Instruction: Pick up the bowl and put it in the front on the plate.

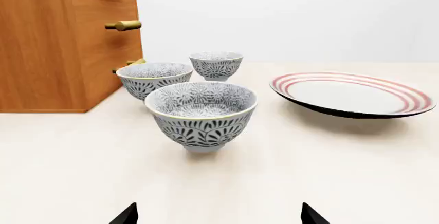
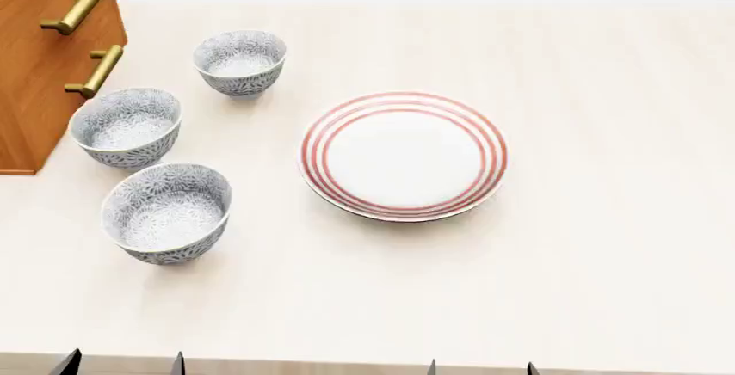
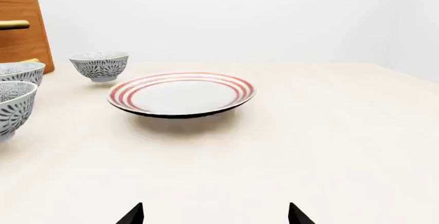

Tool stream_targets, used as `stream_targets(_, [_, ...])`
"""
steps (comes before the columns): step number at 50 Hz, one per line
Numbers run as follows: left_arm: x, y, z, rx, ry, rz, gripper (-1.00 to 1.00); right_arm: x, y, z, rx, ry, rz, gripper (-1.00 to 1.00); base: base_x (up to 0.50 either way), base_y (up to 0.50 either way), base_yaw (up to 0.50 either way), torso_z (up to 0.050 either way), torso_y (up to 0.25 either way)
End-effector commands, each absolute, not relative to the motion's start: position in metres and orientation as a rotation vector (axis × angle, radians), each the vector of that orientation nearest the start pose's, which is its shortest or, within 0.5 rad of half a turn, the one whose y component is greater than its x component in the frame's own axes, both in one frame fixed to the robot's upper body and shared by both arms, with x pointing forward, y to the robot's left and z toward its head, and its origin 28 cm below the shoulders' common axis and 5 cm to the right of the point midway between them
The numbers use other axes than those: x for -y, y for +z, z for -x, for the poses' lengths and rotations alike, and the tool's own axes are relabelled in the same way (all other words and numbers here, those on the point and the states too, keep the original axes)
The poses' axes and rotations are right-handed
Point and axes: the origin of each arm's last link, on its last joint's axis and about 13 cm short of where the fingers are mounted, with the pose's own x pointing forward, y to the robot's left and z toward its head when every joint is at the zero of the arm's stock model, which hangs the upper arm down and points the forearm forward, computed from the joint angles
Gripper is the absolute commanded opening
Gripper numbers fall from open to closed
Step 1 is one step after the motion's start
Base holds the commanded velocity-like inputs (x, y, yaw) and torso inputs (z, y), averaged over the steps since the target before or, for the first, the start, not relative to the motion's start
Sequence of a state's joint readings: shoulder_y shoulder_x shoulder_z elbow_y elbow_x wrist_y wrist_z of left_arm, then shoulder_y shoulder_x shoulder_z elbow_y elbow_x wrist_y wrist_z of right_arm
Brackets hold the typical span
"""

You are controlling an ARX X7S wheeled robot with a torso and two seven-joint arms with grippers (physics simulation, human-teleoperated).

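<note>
Both grippers sit low at the near edge of the table (image 2: 597,289), only their dark fingertips showing: the left gripper (image 1: 219,215) and the right gripper (image 3: 215,213) each have their jaws spread wide apart with nothing between them.

Nearest the left gripper stands the bowl (image 2: 168,212), upright on its small foot with its mouth facing straight up; being round, it has no long axis to speak of. Bare tabletop lies between it and the gripper, so nothing blocks the approach from the near side. Just behind it, close but apart, is a second patterned bowl (image 2: 126,126), and farther back a third bowl (image 2: 240,62), both upright as well. A wooden cabinet (image 2: 34,65) with brass handles (image 2: 95,70) stands at the left, close beside the middle bowl.

To the right of the bowls, well clear of them, the plate (image 2: 404,156) lies flat on the table with its red rings up, straight ahead of the right gripper.
</note>
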State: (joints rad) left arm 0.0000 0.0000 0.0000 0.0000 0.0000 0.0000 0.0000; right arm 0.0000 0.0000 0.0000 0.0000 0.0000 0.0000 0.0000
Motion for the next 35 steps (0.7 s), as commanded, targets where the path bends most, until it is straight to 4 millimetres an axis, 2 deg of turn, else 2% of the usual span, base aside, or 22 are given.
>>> stream_targets(1, [-0.205, 0.013, -0.211, -0.016, -0.004, -0.012, 1.00, 0.096, 0.014, -0.210, -0.003, 0.008, -0.001, 1.00, 0.00, 0.00, 0.00, 0.000, 0.000])
stream_targets(5, [-0.203, 0.015, -0.210, 0.029, -0.027, -0.014, 1.00, 0.096, 0.013, -0.209, -0.006, 0.011, 0.001, 1.00, 0.00, 0.00, 0.00, 0.000, 0.000])
stream_targets(25, [-0.204, 0.014, -0.209, 0.022, -0.015, -0.033, 1.00, 0.096, 0.014, -0.208, 0.013, 0.008, 0.014, 1.00, 0.00, 0.00, 0.00, 0.000, 0.000])
stream_targets(29, [-0.204, 0.026, -0.207, 0.152, 0.015, -0.147, 1.00, 0.095, 0.028, -0.205, 0.190, -0.013, 0.010, 1.00, 0.00, 0.00, 0.00, 0.000, 0.000])
stream_targets(30, [-0.205, 0.036, -0.204, 0.260, 0.034, -0.186, 1.00, 0.096, 0.037, -0.203, 0.298, -0.034, -0.012, 1.00, 0.00, 0.00, 0.00, 0.000, 0.000])
stream_targets(35, [-0.206, 0.068, -0.194, 0.537, 0.094, -0.325, 1.00, 0.097, 0.064, -0.197, 0.613, -0.091, -0.045, 1.00, 0.00, 0.00, 0.00, 0.000, 0.000])
